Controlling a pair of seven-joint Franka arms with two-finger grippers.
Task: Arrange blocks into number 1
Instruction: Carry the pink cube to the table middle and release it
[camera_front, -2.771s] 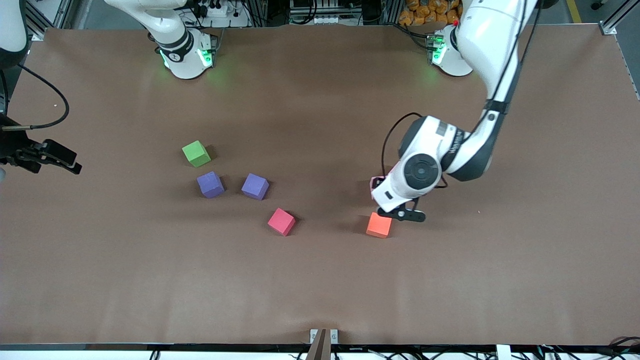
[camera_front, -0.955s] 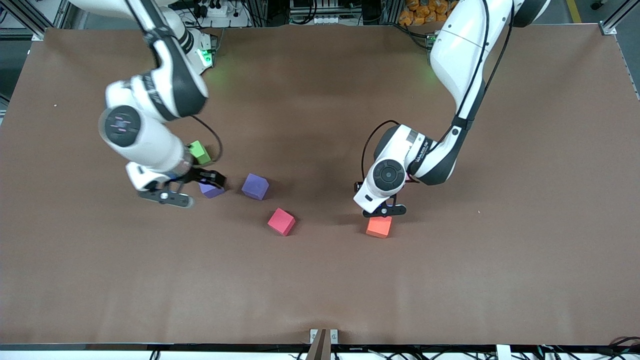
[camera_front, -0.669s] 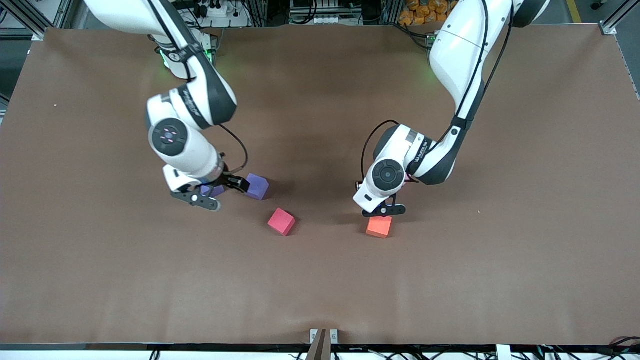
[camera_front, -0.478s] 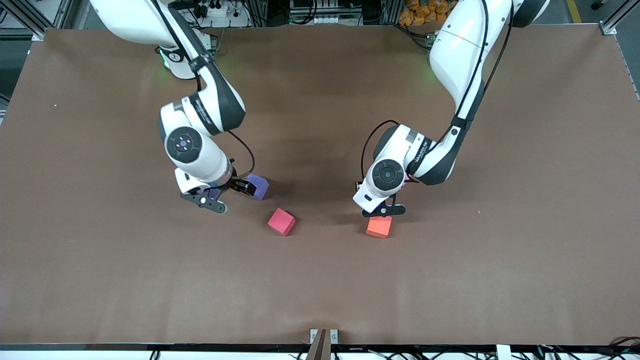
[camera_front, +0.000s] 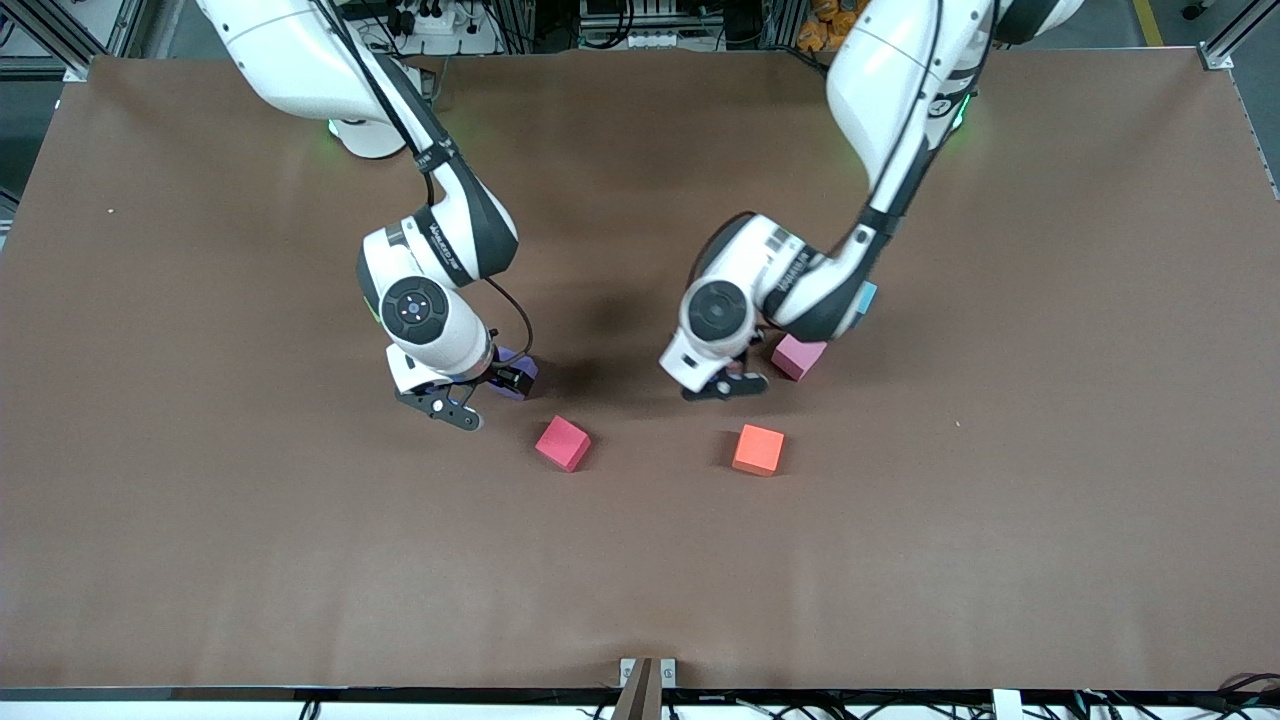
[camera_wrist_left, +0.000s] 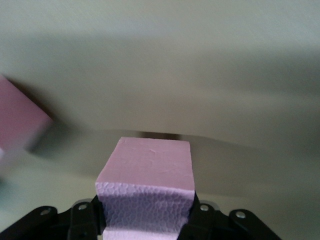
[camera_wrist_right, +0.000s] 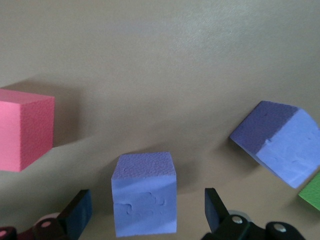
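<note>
Left gripper (camera_front: 727, 384) has moved away from the orange block (camera_front: 758, 449), closing around a pink block (camera_wrist_left: 146, 192); right gripper (camera_front: 478, 396) gapes around a half-hidden purple block (camera_wrist_right: 144, 193).

pink block (camera_wrist_left: 147, 172) | purple blocks (camera_wrist_right: 144, 192) – jigsaw-embossed | red block (camera_front: 562, 443) | orange block (camera_front: 758, 449) | table (camera_front: 640, 570) brown – possibly paper

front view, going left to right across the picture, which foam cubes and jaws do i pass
right gripper with open jaws → purple foam cube → red foam cube → left gripper closing around a pink foam cube → orange foam cube → second pink foam cube → light blue cube
</note>
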